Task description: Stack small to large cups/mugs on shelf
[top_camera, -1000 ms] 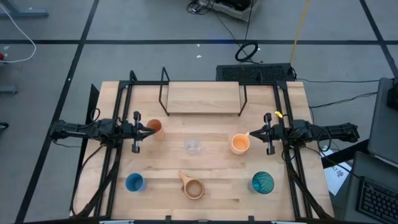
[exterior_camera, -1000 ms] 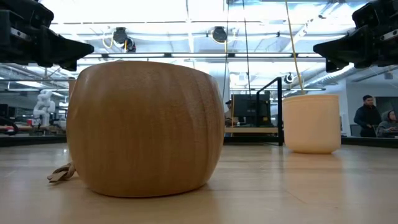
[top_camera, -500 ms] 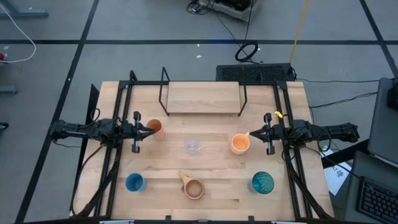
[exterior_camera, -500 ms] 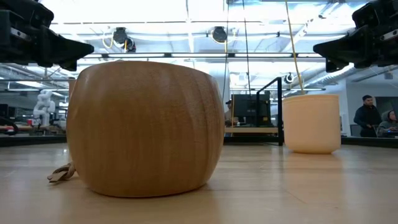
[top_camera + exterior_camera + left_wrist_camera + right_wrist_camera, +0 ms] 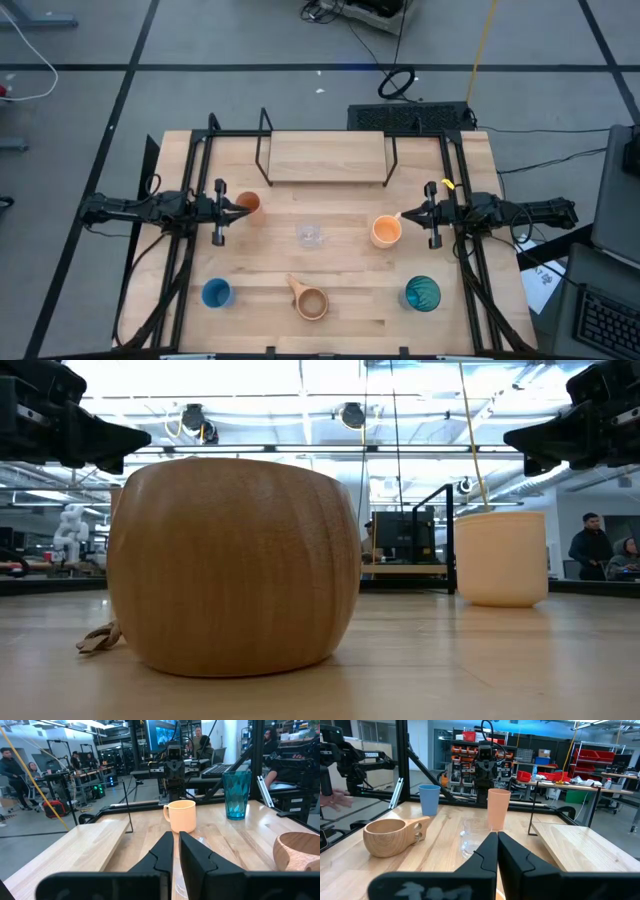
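Observation:
The shelf (image 5: 325, 157) stands at the table's far middle on black rod legs. One orange cup (image 5: 248, 205) stands upright just under the tips of my left gripper (image 5: 238, 208). The other orange cup (image 5: 386, 231) stands beside my right gripper (image 5: 405, 214). The clear cup (image 5: 310, 236) stands mid-table between them. The blue cup (image 5: 217, 294), tan mug (image 5: 310, 301) and teal tumbler (image 5: 422, 293) stand along the near edge. Both grippers are shut and empty, and the low view shows them high above the tabletop, left (image 5: 135, 438) and right (image 5: 515, 438).
Black frame rails (image 5: 185, 250) run along the table's left and right sides under the arms. People stand in the room beyond the table (image 5: 590, 545), and a person's hand (image 5: 335, 800) shows off the table's side. Bare wood lies between the cups (image 5: 330, 270).

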You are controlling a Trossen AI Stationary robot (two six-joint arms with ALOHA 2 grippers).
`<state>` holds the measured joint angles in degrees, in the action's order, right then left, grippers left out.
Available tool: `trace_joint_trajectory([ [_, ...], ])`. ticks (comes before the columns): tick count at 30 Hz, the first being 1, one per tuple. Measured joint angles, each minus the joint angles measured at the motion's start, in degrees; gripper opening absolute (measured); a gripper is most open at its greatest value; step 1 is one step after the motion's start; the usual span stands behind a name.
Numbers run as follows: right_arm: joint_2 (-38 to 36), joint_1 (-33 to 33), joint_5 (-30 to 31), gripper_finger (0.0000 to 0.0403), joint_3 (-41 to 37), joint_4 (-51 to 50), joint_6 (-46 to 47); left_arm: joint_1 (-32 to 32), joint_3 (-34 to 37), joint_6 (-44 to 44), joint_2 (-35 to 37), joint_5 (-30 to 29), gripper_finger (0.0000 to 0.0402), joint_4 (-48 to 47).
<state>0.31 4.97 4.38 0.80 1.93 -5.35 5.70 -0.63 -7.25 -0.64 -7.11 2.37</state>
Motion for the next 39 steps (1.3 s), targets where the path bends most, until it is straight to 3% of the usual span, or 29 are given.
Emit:
trace_joint_trajectory([
  [39,0.0,0.0,0.0,0.0,0.0,0.3,0.0,0.0,0.0,0.1,0.0,-0.1,0.0033,0.8],
])
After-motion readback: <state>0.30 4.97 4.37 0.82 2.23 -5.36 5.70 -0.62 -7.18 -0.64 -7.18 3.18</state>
